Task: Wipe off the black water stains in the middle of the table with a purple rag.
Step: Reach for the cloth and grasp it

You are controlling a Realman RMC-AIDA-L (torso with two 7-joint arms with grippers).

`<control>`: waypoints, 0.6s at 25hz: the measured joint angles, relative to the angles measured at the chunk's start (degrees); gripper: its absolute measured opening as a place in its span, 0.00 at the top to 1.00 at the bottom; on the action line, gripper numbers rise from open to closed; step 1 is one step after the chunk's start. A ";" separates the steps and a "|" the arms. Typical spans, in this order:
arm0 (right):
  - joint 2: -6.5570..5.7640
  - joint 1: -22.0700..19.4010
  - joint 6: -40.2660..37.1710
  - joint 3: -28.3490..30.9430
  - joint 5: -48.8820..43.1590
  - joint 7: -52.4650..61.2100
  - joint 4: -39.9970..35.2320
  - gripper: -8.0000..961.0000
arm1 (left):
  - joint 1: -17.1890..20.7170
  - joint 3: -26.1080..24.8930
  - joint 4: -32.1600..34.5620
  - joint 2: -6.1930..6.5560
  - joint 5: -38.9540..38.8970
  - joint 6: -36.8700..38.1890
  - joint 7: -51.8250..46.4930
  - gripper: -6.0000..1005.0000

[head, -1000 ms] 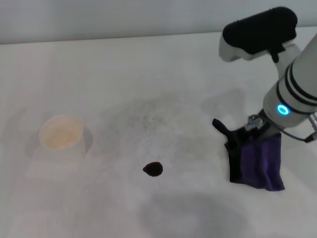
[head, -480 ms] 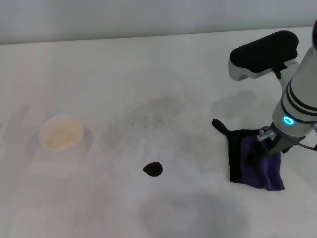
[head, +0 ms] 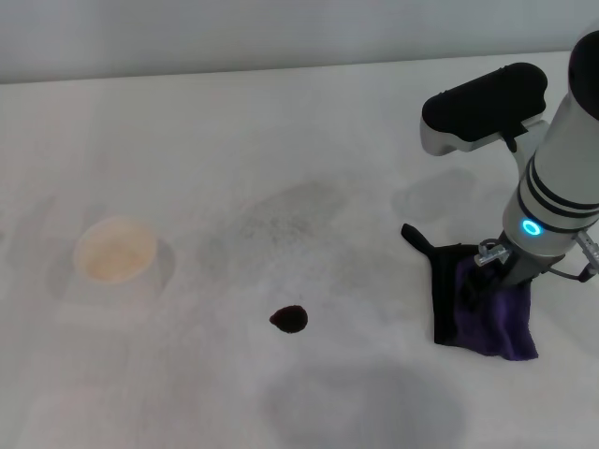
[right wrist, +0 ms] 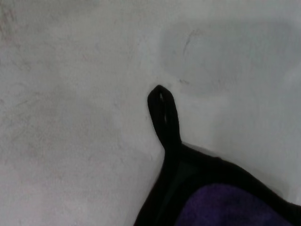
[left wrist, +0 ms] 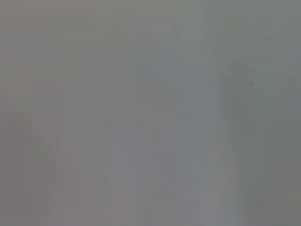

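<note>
The black water stain (head: pixel 289 319) is a small dark blot on the white table (head: pixel 281 131), near the middle front. The purple rag (head: pixel 496 323) lies crumpled at the right, with black edging and a black loop tab (head: pixel 415 238) pointing left. My right gripper (head: pixel 487 274) is down on the rag's upper part, well to the right of the stain. The right wrist view shows the rag's black edge and purple cloth (right wrist: pixel 225 202) and the loop tab (right wrist: pixel 162 113) on the table. The left gripper is out of view; its wrist view is blank grey.
A pale round cup (head: pixel 114 250) stands on the table at the left. Faint grey speckled smudges (head: pixel 290 210) lie behind the stain, and a grey shadow (head: pixel 365 402) lies at the front.
My right arm has moved down onto the rag's upper part, first to the right, then slightly back left. The rag and the stain have not moved.
</note>
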 joint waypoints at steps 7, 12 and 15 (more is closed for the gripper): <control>0.11 2.07 -1.15 -1.37 0.28 0.13 -4.26 0.23 | -0.22 0.00 0.05 0.04 -0.15 0.06 0.00 0.16; 0.16 3.11 -1.64 -1.54 0.33 0.05 -6.53 0.24 | -0.49 0.01 0.05 0.09 -0.23 0.32 0.00 0.16; 0.18 3.27 -1.75 -1.59 0.34 -0.03 -6.79 0.24 | -0.70 0.00 0.05 0.02 -0.26 0.94 0.00 0.16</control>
